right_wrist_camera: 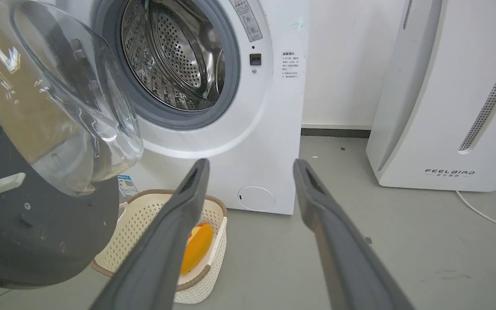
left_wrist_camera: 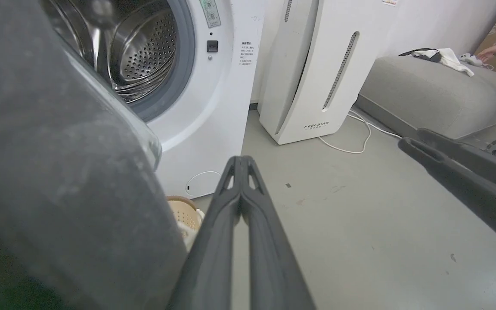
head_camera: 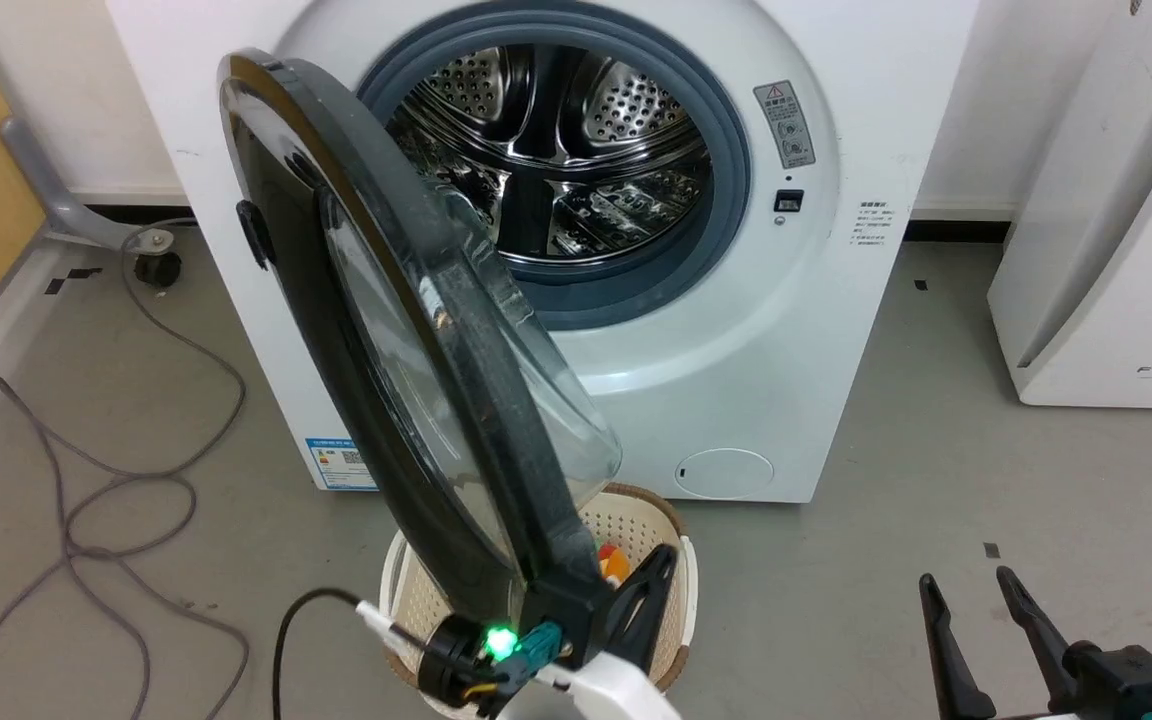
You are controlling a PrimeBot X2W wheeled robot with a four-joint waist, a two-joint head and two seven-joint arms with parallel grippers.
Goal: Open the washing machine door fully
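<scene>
The white washing machine [head_camera: 736, 380] [left_wrist_camera: 213, 107] [right_wrist_camera: 265, 129] stands straight ahead with its steel drum exposed. Its glossy black washing machine door [head_camera: 416, 340] [left_wrist_camera: 58, 172] [right_wrist_camera: 37, 150] is hinged at the left and swung out towards me, edge-on, glass bowl facing right. My left gripper [head_camera: 651, 590] [left_wrist_camera: 239, 163] is shut with nothing between its fingers. It sits against the inner side of the door's free edge, low down. My right gripper [head_camera: 976, 590] [right_wrist_camera: 250, 165] [left_wrist_camera: 446, 163] hangs open at the lower right, well apart from the door.
A cream laundry basket [head_camera: 681, 560] [right_wrist_camera: 144, 206] [left_wrist_camera: 183, 211] with orange items sits on the floor under the door. A white slanted appliance [head_camera: 1116, 250] [left_wrist_camera: 317, 64] stands to the right. Grey cables [head_camera: 86, 480] trail on the left floor; a grey couch [left_wrist_camera: 424, 90] lies far right.
</scene>
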